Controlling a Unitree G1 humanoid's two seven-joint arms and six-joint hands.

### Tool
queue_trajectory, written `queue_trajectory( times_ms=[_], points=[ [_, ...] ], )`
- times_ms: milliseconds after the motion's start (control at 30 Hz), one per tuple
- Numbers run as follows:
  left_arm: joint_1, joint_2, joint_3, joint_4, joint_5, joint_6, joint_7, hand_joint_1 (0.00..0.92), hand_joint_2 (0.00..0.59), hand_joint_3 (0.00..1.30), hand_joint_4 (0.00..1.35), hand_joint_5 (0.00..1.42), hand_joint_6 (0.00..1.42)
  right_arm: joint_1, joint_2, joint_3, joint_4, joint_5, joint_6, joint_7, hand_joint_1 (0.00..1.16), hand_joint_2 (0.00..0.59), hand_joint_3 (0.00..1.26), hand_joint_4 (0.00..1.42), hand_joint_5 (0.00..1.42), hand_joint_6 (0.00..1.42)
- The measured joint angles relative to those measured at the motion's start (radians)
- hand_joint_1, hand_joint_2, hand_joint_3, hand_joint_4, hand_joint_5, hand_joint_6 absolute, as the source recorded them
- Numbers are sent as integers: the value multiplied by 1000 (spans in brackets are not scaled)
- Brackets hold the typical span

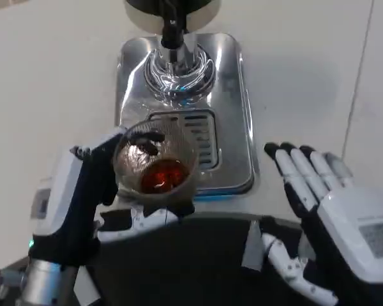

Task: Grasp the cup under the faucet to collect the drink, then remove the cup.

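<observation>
A clear cup with reddish-brown drink in its bottom is held by my left hand, whose dark fingers wrap its left side and base. The cup hangs over the front left of the silver drip tray, near the slotted grate. The black faucet spout stands at the top, above a round chrome base, well behind the cup. My right hand lies to the right of the tray with its fingers stretched out and apart, holding nothing.
The dispenser stands on a white table. A seam in the table runs down the right side. A dark part of my body fills the bottom middle of the head view.
</observation>
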Motion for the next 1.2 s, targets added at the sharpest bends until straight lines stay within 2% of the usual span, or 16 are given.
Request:
queue_trajectory(
  times_ms=[200, 367, 533, 767, 967, 1200],
  points=[
    [87, 0, 23, -113, -1, -26, -35, 706, 100, 1260, 1245, 1401, 1424, 99, -32, -30, -38, 6, -72, -47, 24, 577, 0, 0, 0, 0],
    [170, -2, 26, -182, -1, -50, -71, 707, 100, 1262, 1230, 1388, 1424, 162, -36, -68, -74, 15, -124, -76, 18, 579, 0, 0, 0, 0],
    [237, -9, 49, -232, -1, -73, -87, 707, 100, 1261, 1230, 1387, 1424, 185, -32, -87, -77, 25, -157, -97, 15, 586, 0, 0, 0, 0],
    [300, -11, 71, -268, -2, -88, -114, 712, 102, 1260, 1230, 1387, 1424, 187, -22, -74, -60, 15, -194, -127, 13, 586, 0, 0, 0, 0],
    [330, -15, 82, -283, -2, -108, -141, 715, 103, 1260, 1230, 1401, 1424, 236, -19, -54, -59, -7, -227, -156, 11, 586, 0, 0, 0, 0],
    [326, -36, 89, -283, -2, -108, -154, 716, 103, 1260, 1230, 1401, 1424, 276, -10, -54, -60, -14, -243, -173, 9, 586, 0, 0, 0, 0]
  ],
)
